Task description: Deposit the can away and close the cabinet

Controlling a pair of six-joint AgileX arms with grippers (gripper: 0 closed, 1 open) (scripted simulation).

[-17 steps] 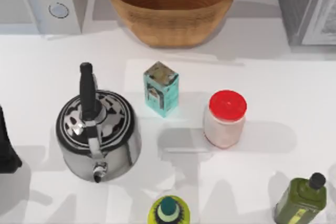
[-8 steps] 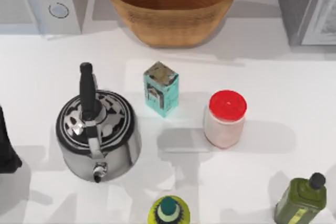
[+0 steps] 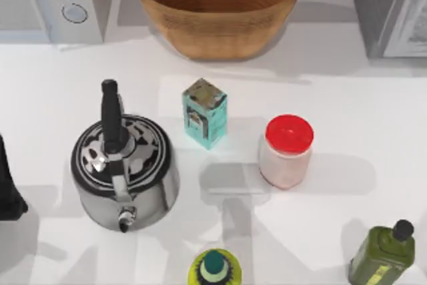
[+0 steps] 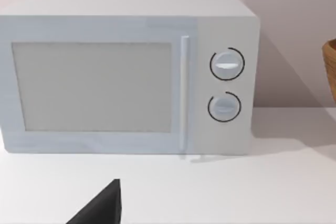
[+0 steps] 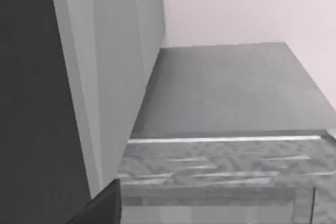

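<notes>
Red-lidded jar (image 3: 287,151), teal carton (image 3: 205,113), kettle (image 3: 124,168), wicker basket (image 3: 218,6) crowd the bench (image 3: 347,108); cabinet (image 3: 390,8) top-right; jaws' state cannot be told.

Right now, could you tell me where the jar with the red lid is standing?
In the top view the jar stands upright right of the table's middle, beside the teal carton on its left, with the wicker basket behind and the olive bottle nearer the front right.
</notes>
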